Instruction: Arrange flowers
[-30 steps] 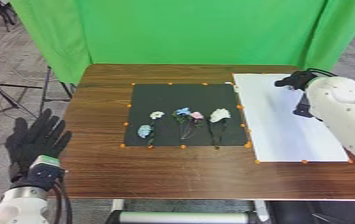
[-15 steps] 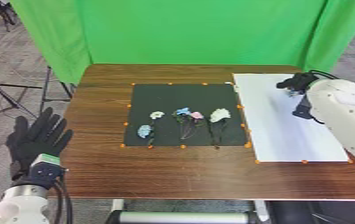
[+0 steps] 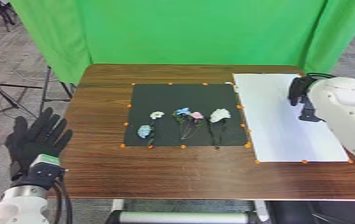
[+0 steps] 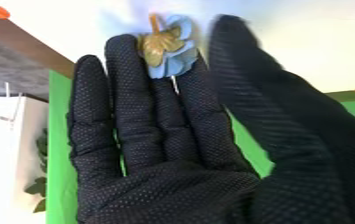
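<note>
Over the white sheet's (image 3: pixel 289 140) far right side, the right hand (image 3: pixel 296 93) hangs unclenched!

Straight fingers, thumb standing apart, and a blue flower (image 4: pixel 179 56) right at the fingertips; contact, can't tell. Left of the table (image 3: pixel 191 175), the left hand (image 3: pixel 35 146) spreads, uncurled, pointing far. More flowers (image 3: pixel 219 115) on the black mat (image 3: pixel 160 92).

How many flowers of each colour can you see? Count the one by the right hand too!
White flowers: 2
Blue flowers, with the one by the right hand: 3
Pink flower: 1
Total: 6
</note>
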You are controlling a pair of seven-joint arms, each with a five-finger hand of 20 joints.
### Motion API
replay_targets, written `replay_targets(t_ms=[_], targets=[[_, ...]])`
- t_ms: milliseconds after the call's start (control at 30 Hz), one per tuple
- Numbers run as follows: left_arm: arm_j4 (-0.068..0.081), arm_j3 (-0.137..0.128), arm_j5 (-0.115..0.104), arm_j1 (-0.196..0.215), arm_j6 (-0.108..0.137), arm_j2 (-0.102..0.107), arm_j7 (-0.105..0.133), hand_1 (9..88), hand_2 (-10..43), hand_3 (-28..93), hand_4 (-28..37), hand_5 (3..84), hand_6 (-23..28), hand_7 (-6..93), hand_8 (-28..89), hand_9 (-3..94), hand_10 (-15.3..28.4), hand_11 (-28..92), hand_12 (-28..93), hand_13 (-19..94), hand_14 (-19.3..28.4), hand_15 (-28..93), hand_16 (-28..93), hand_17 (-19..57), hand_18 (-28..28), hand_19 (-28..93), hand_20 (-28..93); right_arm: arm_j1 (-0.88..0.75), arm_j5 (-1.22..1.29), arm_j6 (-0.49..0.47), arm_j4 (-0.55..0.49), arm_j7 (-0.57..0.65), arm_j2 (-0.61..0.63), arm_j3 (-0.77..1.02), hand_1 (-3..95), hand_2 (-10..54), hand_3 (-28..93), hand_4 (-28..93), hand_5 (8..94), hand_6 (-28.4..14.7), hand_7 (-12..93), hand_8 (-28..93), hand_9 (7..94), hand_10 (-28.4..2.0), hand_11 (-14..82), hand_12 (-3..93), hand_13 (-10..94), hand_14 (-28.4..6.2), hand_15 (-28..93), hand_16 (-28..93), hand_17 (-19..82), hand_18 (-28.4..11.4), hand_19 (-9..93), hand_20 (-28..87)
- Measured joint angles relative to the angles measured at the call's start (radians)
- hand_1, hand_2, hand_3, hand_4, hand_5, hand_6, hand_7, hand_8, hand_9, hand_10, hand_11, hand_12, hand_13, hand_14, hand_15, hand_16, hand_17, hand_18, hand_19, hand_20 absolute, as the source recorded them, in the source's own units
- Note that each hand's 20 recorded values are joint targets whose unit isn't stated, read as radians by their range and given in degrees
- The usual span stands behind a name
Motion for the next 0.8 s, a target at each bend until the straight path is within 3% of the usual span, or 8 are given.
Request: replay_targets(t_ms=[133, 233, 400, 533, 633, 800], targets=[[0.000, 0.000, 0.000, 0.001, 0.000, 0.000, 0.000, 23.7, 8.7, 72, -28.3, 32.2, 7.1, 17.8, -11, 23.3, 12.8, 21, 10, 11, 11.9, 29, -7, -6.5, 11.2, 24, 8, -0.022, -0.023, 0.066, -0.006, -0.004, 0.005, -0.002, 66.8, -9.5, 67, -28, 59.9, 2.4, 29, -18, 63.7, -8.7, 19.4, 18.8, 60, -2.1, 30, 32, 33, -9.3, 78, 15], [0.000, 0.000, 0.000, 0.001, 0.000, 0.000, 0.000, 23.7, 8.7, 72, -28.3, 32.3, 7.0, 17.8, -11, 23.4, 12.9, 21, 10, 11, 11.9, 29, -7, -6.5, 11.2, 24, 8, -0.043, -0.037, 0.120, -0.011, -0.004, 0.008, 0.000, 68.5, -9.5, 62, -28, 62.2, 2.4, 34, -9, 72.3, -6.8, 10.8, 33.8, 63, -1.9, 33, 37, 35, -10.3, 75, 21], [-0.001, 0.000, 0.000, 0.003, 0.000, 0.001, 0.001, 23.7, 8.7, 72, -28.3, 32.2, 7.0, 17.8, -11, 23.4, 13.0, 21, 10, 11, 11.8, 29, -7, -6.4, 11.1, 24, 8, -0.086, -0.054, 0.218, -0.027, -0.003, 0.015, 0.001, 68.7, -9.5, 60, -28, 69.3, 2.9, 41, -3, 81.0, -6.6, 12.5, 44.5, 69, -2.7, 40, 43, 37, -14.7, 69, 36], [-0.001, -0.002, 0.000, 0.009, 0.000, 0.000, 0.002, 23.7, 8.7, 72, -28.3, 32.3, 7.0, 17.7, -11, 23.4, 12.9, 21, 9, 11, 11.8, 29, -7, -6.4, 11.1, 24, 8, -0.134, -0.072, 0.313, -0.053, -0.003, 0.029, 0.008, 67.6, -9.5, 62, -28, 71.8, 2.8, 41, -3, 83.6, -6.5, 13.2, 45.9, 71, -2.4, 40, 44, 35, -16.3, 70, 40], [-0.002, -0.005, 0.000, 0.014, 0.000, 0.000, 0.002, 23.7, 8.6, 72, -28.3, 32.3, 7.0, 17.7, -11, 23.4, 12.9, 21, 9, 11, 11.9, 29, -7, -6.5, 11.2, 24, 8, -0.193, -0.090, 0.329, -0.099, -0.003, 0.034, 0.063, 65.9, -9.5, 65, -28, 72.4, 2.5, 41, -2, 83.9, -6.7, 13.2, 45.9, 72, -2.7, 39, 45, 35, -17.1, 70, 41], [-0.002, -0.008, 0.001, 0.016, 0.000, -0.002, 0.000, 23.7, 8.7, 72, -28.3, 32.3, 7.0, 17.7, -11, 23.4, 13.0, 21, 9, 11, 11.9, 29, -7, -6.5, 11.2, 24, 8, -0.357, -0.131, 0.350, -0.269, 0.001, 0.039, 0.241, 65.0, -9.5, 67, -28, 72.9, 2.2, 40, -2, 84.1, -6.9, 13.2, 46.1, 72, -3.1, 40, 45, 34, -17.9, 71, 41]])
